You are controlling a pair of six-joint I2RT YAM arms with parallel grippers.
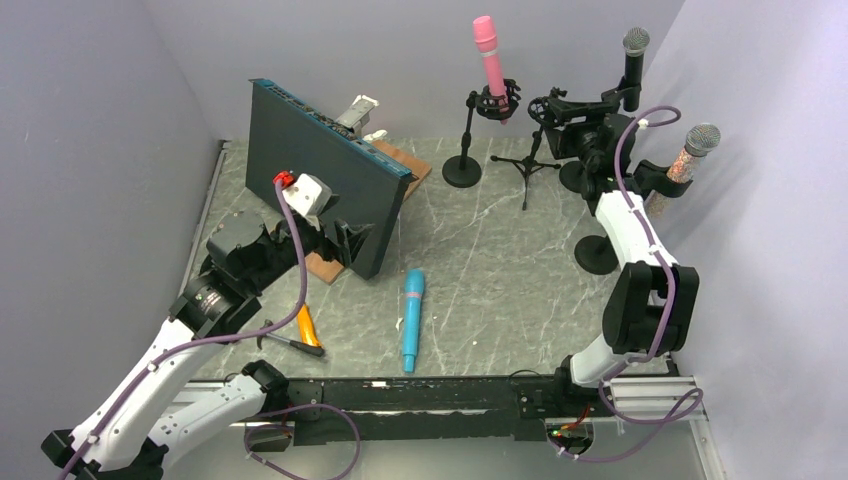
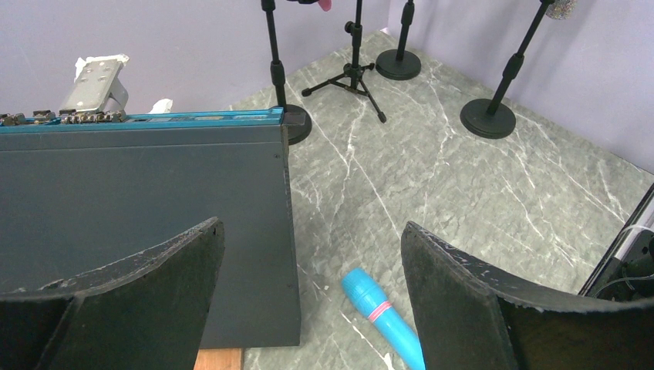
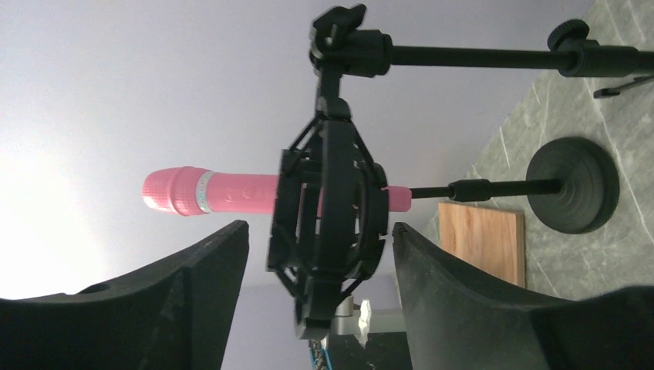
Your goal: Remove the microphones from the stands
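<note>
A pink microphone stands upright in a black shock mount on a round-based stand at the back. In the right wrist view the pink microphone lies across the frame behind a black shock mount. My right gripper is raised beside the stands. It is open, with a finger on either side of that mount and touching nothing. My left gripper is open and empty above the table beside a black panel. A blue microphone lies on the table.
A black panel stands on edge at the left on a wooden board. A tripod stand is empty and two more stands hold a black microphone and a glittery one. A black-handled hammer lies front left.
</note>
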